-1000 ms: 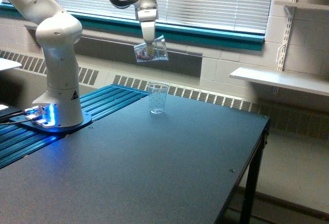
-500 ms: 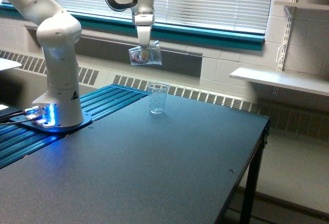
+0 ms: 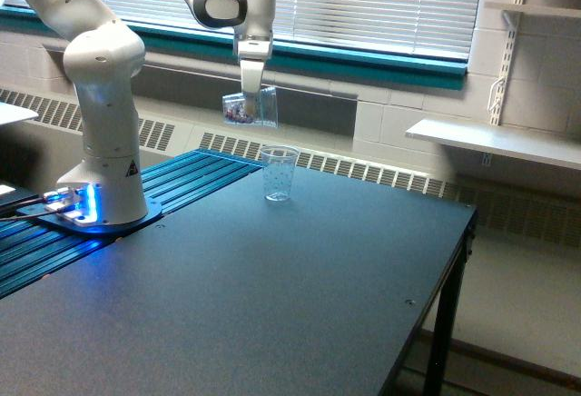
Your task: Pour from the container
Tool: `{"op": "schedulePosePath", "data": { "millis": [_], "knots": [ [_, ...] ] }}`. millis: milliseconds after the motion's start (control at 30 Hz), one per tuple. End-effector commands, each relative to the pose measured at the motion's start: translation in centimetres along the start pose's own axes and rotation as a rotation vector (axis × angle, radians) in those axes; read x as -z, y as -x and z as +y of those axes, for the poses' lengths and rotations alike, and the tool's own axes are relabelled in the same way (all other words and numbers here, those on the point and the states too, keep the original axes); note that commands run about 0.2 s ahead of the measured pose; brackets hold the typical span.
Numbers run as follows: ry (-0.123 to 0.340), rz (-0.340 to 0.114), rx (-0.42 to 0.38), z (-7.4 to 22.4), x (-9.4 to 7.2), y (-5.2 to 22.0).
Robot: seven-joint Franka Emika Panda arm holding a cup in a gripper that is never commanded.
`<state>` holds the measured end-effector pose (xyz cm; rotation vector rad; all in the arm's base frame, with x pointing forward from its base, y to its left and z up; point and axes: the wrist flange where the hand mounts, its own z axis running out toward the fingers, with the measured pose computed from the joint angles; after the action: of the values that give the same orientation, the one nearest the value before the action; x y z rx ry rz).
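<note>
Gripper (image 3: 250, 94) hangs from the wrist, clamped on the plastic bag, so the grasp is done. Bag sits in the air above the tumbler (image 3: 279, 173) and a bit toward the exterior view's left of it, well clear of its rim, not over the mouth as far as I can tell. It looks close to level, maybe a slight tilt; nothing visibly falling from it. The tumbler looks empty, so I'd call the pour not yet done: what's left is line up over the tumbler, tip, empty. The bag is clear, thin, flexible, with a small dark pile of bits, purplish, at the bottom; too small to tell what they are. The tumbler stands upright on the table (image 3: 272, 305).
</note>
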<state>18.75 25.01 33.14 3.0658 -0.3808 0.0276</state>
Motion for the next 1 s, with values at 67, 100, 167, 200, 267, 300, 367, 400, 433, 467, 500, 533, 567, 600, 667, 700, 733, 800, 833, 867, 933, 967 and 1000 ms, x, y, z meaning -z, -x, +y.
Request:
{"op": "schedulePosePath", "data": {
  "millis": [67,100,167,200,267,300,367,400,433,467,500,533,567,600,667,700,733,800,833,867,933,967,1000],
  "knots": [
    [0.013,-0.031,-0.025,-0.7,-0.7,-0.3],
    [0.013,-0.038,-0.026,-0.8,-0.8,-0.2],
    [0.017,-0.051,-0.025,-1.2,-1.1,0.0],
    [0.020,-0.056,-0.024,-1.4,-1.2,0.1],
    [0.019,-0.068,-0.021,-1.9,-1.3,0.3],
    [0.020,-0.072,-0.018,-2.1,-1.4,0.4],
    [0.022,-0.082,-0.010,-2.6,-1.5,0.7],
    [0.021,-0.087,-0.006,-2.9,-1.6,0.8],
    [0.022,-0.089,-0.004,-3.1,-1.6,1.0],
    [0.025,-0.091,-0.002,-3.4,-1.6,1.1],
    [0.026,-0.092,-0.001,-3.7,-1.5,1.2],
    [0.023,-0.098,-0.001,-4.0,-1.5,1.3],
    [0.020,-0.102,-0.002,-4.2,-1.5,1.4],
    [0.018,-0.108,-0.002,-4.5,-1.5,1.5],
    [0.016,-0.123,-0.002,-5.0,-1.5,1.7],
    [0.016,-0.128,-0.003,-5.2,-1.6,1.7],
    [0.016,-0.134,-0.006,-5.3,-1.6,1.7],
    [0.008,-0.154,-0.014,-5.7,-1.8,1.6],
    [0.007,-0.159,-0.017,-5.8,-1.8,1.6],
    [0.004,-0.165,-0.027,-5.9,-1.9,1.5],
    [0.002,-0.175,-0.040,-6.0,-2.1,1.2],
    [0.003,-0.180,-0.043,-6.0,-2.1,1.1],
    [0.002,-0.184,-0.050,-6.0,-2.2,1.0]
  ]
}}
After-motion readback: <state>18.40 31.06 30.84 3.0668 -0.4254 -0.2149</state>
